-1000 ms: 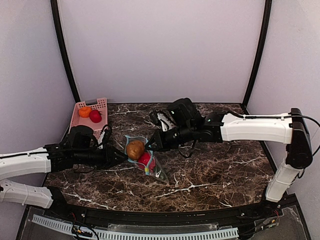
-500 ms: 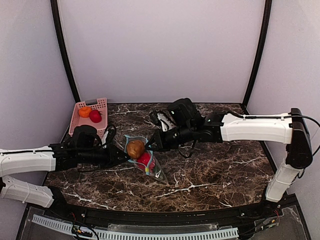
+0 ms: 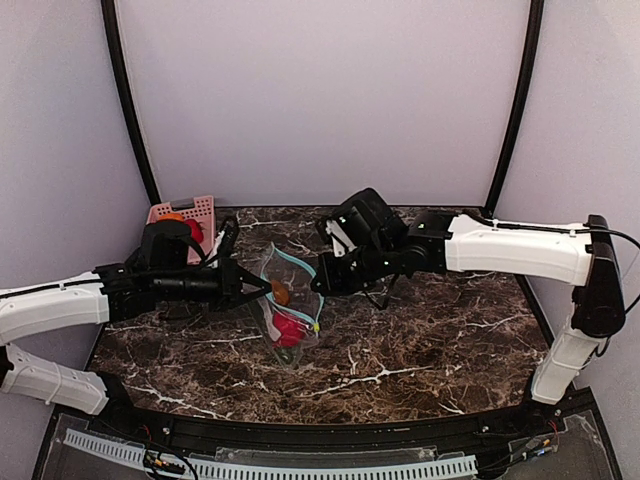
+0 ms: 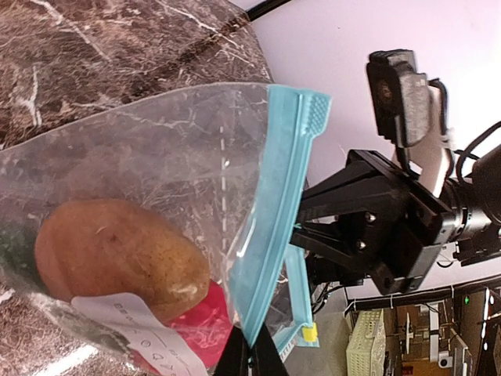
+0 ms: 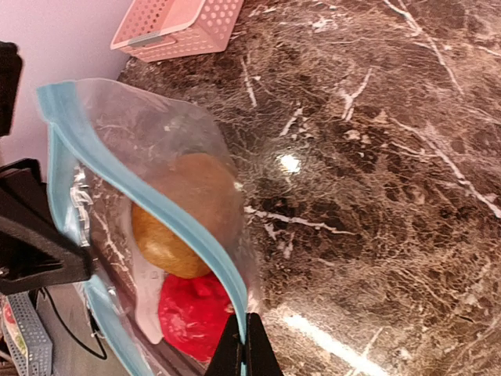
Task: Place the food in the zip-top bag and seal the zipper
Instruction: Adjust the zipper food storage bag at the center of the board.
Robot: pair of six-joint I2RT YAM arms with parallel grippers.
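Observation:
The clear zip-top bag (image 3: 285, 290) hangs above the table, held between both grippers. My left gripper (image 3: 262, 290) is shut on one teal zipper strip (image 4: 278, 204), its fingertips (image 4: 239, 362) pinching it at the bottom of the left wrist view. My right gripper (image 3: 318, 288) is shut on the other zipper strip (image 5: 156, 196). The mouth gapes open between them. Inside lie the brownish-orange food piece (image 4: 117, 254) (image 5: 184, 215) and the red piece (image 3: 288, 328) (image 5: 196, 313) below it. A yellow slider (image 4: 310, 334) sits at the zipper's end.
The pink slotted basket (image 3: 200, 208) stands at the back left, partly behind my left arm, with an orange and a red fruit in it; it also shows in the right wrist view (image 5: 180, 23). The marble table (image 3: 430, 340) lies below the bag.
Both grippers rose and lifted the bag off the table, from lying flat to hanging upright. The food slid down inside it. The left arm moved back and right.

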